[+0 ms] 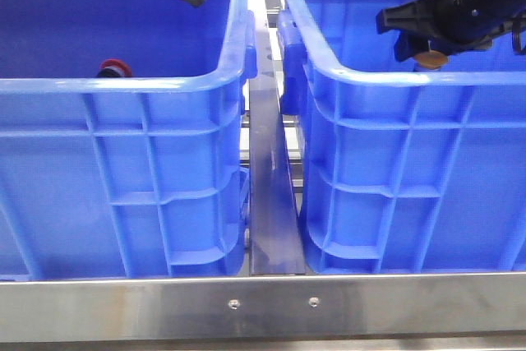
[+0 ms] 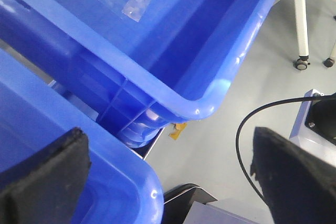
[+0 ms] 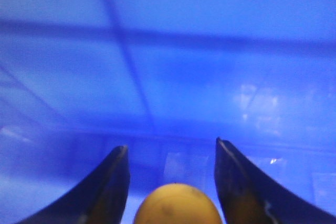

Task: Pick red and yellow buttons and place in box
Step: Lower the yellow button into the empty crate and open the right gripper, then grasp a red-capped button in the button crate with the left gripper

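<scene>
Right gripper (image 3: 170,182) pinches yellow button (image 3: 177,205) above right crate (image 1: 394,80); lower inside walls before letting go. Left gripper (image 2: 168,182) spread, idle.

red button (image 1: 113,67): mostly hidden behind left crate (image 1: 123,84) rim. yellow button (image 3: 177,204): cut off by frame edge, blurred; in front view only its underside (image 1: 431,59) shows beneath right gripper (image 1: 427,26).
</scene>
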